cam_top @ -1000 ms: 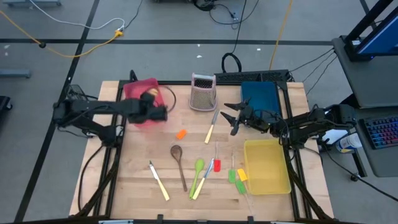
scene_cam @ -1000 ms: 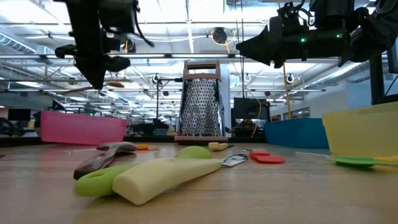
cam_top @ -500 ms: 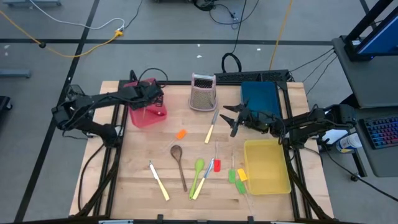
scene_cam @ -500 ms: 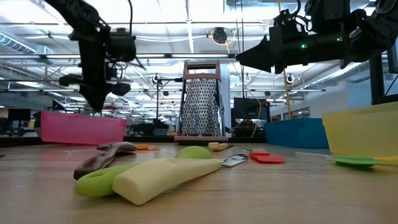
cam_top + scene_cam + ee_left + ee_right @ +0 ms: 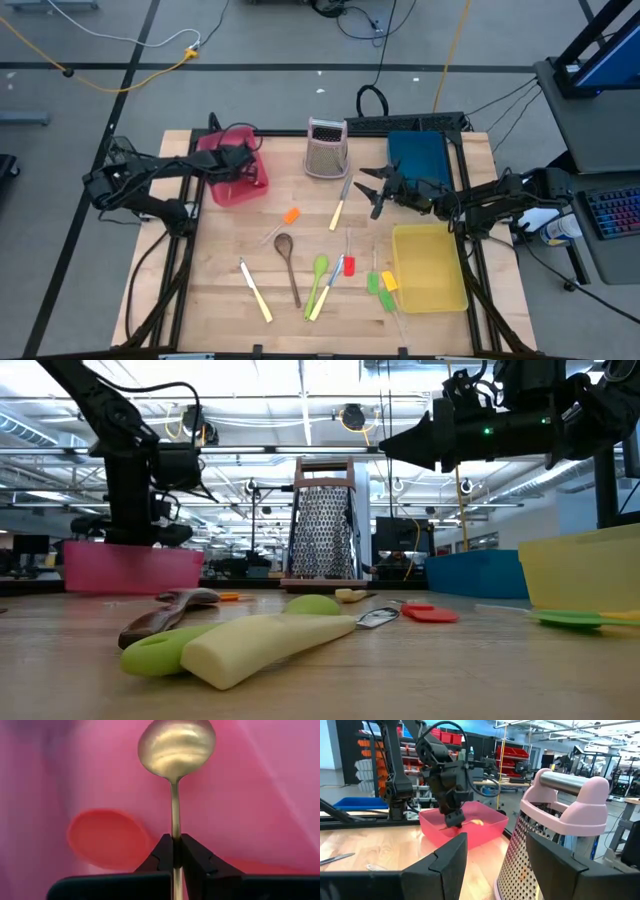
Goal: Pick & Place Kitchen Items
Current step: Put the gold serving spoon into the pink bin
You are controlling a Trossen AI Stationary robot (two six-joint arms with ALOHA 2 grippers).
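Observation:
My left gripper (image 5: 246, 170) reaches down into the red tray (image 5: 228, 190) at the far left and is shut on a metal spoon (image 5: 176, 747). A red utensil (image 5: 107, 839) lies on the tray floor below it. My right gripper (image 5: 371, 190) hangs open and holds nothing, level, between the grater (image 5: 326, 148) and the blue tray (image 5: 418, 155). On the wood lie an orange spatula (image 5: 290, 216), a brown spoon (image 5: 287, 262), a green spoon (image 5: 318, 275), two cream-handled knives (image 5: 255, 290) (image 5: 340, 206), and red, green and yellow spatulas (image 5: 380, 282). My left gripper pinches the spoon's thin stem (image 5: 174, 827) between its two fingers (image 5: 197, 857). The fingers slant down from above. The spoon runs on in line with them, its bowl (image 5: 176, 747) ahead of the fingertips, over the tray floor. Whether the bowl touches the floor I cannot tell.
The metal box grater (image 5: 322, 525) stands upright at the far middle. A yellow tray (image 5: 430, 265) lies at the near right, in front of the blue one. Bare wood shows at the near left of the table.
My left gripper has gone down from above the red tray's right side into the tray, with the spoon still in its fingers, and has turned as it went. My right arm has kept still.

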